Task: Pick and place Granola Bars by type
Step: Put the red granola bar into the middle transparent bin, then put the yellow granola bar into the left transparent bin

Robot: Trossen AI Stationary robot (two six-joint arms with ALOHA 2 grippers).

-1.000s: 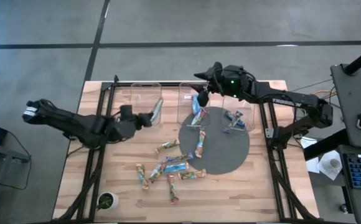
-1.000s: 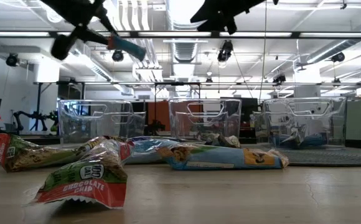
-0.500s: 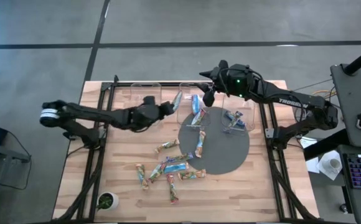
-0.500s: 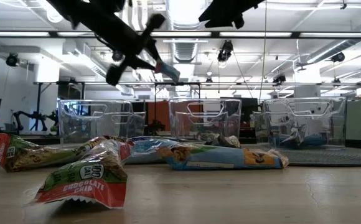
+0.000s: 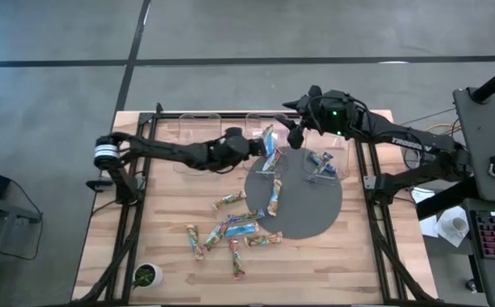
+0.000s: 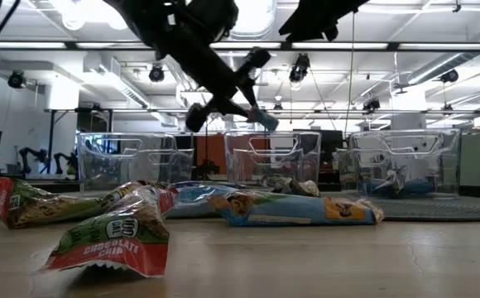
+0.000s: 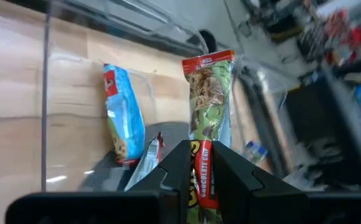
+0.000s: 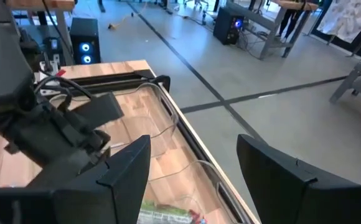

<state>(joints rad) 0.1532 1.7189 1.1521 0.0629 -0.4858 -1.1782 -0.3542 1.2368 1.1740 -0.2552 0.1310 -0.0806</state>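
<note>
Hanging over the middle bin (image 5: 263, 136), the left claw (image 5: 256, 141) is clamped on a green bar (image 7: 208, 118), a blue bar (image 7: 122, 121) lying inside.

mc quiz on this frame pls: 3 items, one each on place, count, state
1. Where is the left claw?
A. Over the middle bin
B. Over the potted plant
C. Resting on the grey mat

2. How many clear bins stand along the table's far edge?
A. One
B. Two
C. Three

3. What state is the right claw in?
A. Shut on a blue bar
B. Open, holding nothing
C. Shut on a bin's rim

Answers: 1 A, the high view shows it at the middle bin, holding a green bar. 2 C, the low view shows three in a row. 3 B, its wrist view shows spread fingers with nothing between them.
</note>
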